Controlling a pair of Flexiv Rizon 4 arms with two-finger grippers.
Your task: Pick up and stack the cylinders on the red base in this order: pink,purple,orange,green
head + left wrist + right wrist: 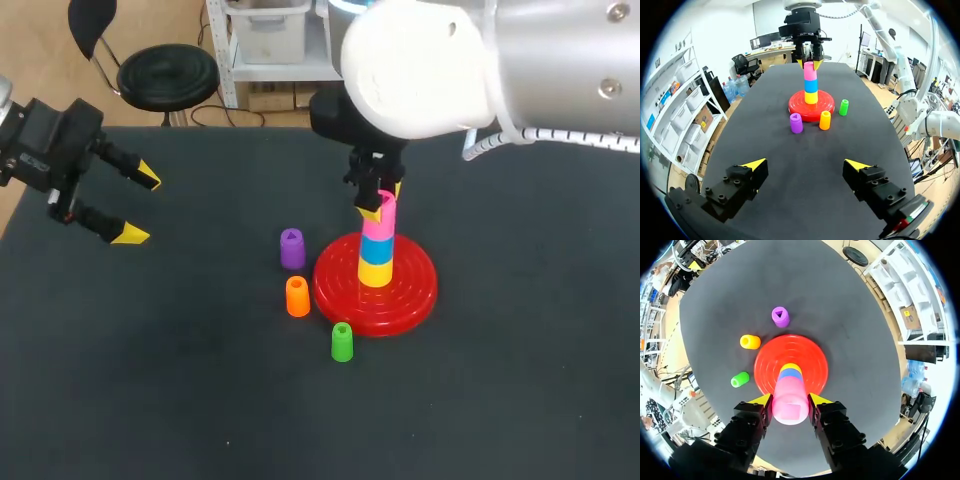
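The right claw [791, 401] is clamped on the pink cylinder [790, 412], which sits on top of a blue cylinder [376, 249] and a yellow cylinder [376, 272] stacked on the red base [340, 292]. The purple cylinder [291, 248], orange cylinder [297, 297] and green cylinder [341, 342] stand on the counter [200, 400] just beside the base. The left claw [140, 208] hangs with fingers spread, well apart.

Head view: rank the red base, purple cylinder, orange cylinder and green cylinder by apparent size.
1. red base, by far largest.
2-4. purple cylinder, orange cylinder, green cylinder: near alike, too close to rank.
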